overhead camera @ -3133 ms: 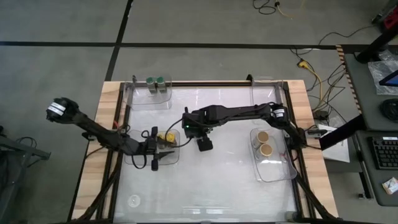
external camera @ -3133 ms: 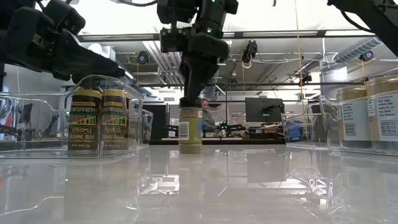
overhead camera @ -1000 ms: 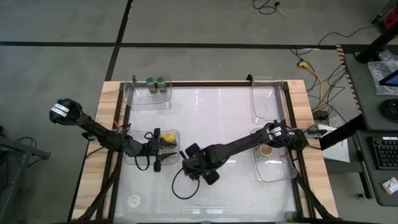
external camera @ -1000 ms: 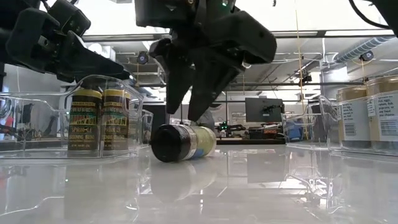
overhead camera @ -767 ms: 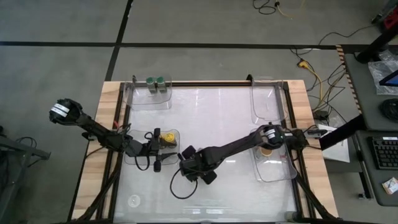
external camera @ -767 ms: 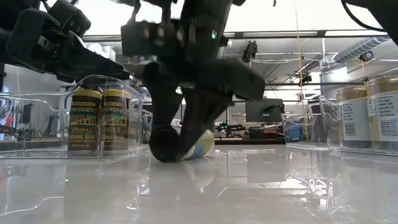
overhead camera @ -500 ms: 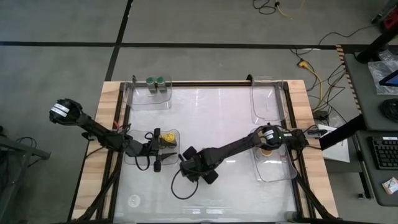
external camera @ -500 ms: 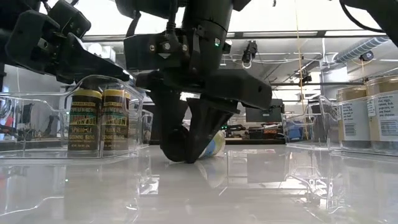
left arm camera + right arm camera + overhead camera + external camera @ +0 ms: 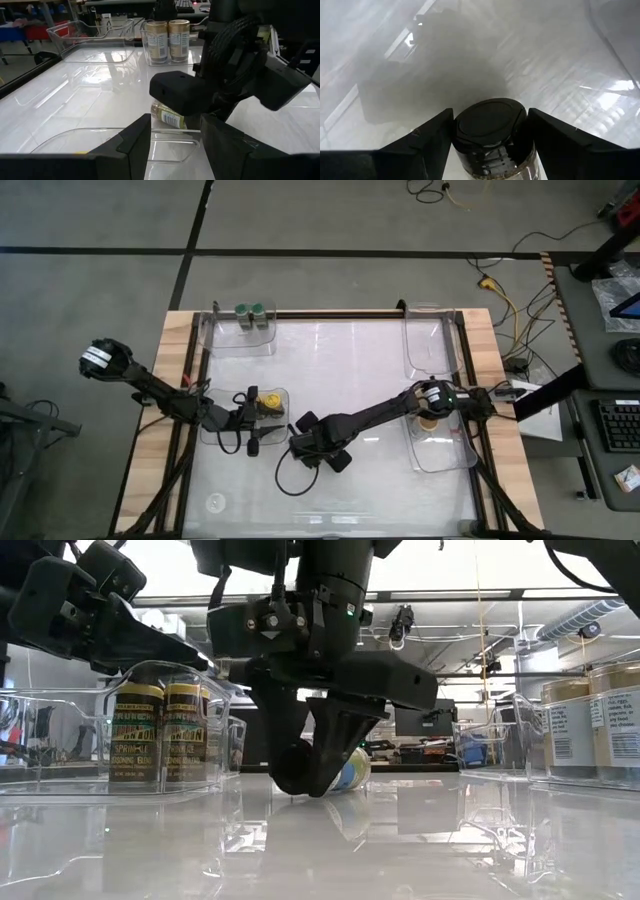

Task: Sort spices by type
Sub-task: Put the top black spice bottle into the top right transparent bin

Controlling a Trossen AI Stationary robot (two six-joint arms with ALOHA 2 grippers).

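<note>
A small spice jar with a black lid [image 9: 490, 122] lies on its side on the table, mid-table toward the near side. My right gripper [image 9: 315, 780] points down over it, open, one finger on each side of the jar's lid end; the pale body [image 9: 352, 768] sticks out past them. My left gripper [image 9: 175, 127] waits open and empty at the clear tray [image 9: 275, 430] on the left, which holds two yellow-lidded jars [image 9: 160, 730]. Two green-lidded jars [image 9: 250, 311] stand in the far-left tray. Tan-lidded jars [image 9: 167, 35] stand in the right tray. My right gripper comes at the lying jar from above, its fingers [image 9: 427, 142] across the jar beside the black lid. No gap shows between fingers and jar in the wrist view, and I cannot tell whether they touch. The jar rests on the table.
An empty clear tray [image 9: 430, 340] stands at the far right. My right arm [image 9: 385, 412] reaches across the table from the right, over the tan jars' tray [image 9: 440, 455]. Bare glossy table lies between the trays.
My right gripper has come down from just above the jar until its fingers straddle the lid end; the gap between them has narrowed. The jar has shifted a little toward the table's right, and is now on its side instead of upright.
</note>
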